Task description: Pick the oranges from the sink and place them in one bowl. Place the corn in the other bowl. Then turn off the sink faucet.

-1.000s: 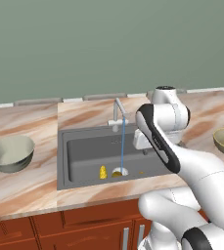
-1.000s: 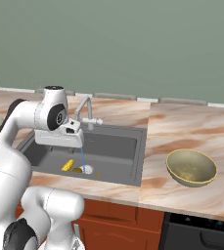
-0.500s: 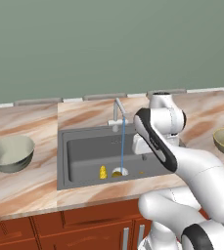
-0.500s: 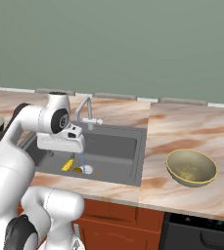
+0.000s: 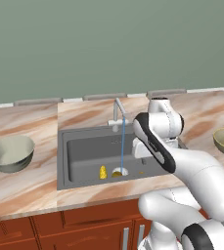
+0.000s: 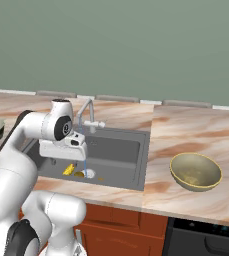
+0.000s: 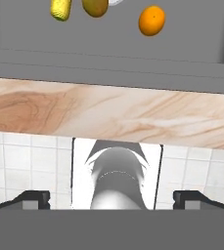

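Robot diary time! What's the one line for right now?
pincer: open, empty, above front counter edge | oranges: in sink | corn: in sink | faucet: running | bowls: empty

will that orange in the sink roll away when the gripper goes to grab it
Probably. The orange is round and smooth, lying loose on the flat floor of the sink, so a nudge may send it rolling. Water runs from the faucet, so it may be slippery. It looks firm, not fragile.
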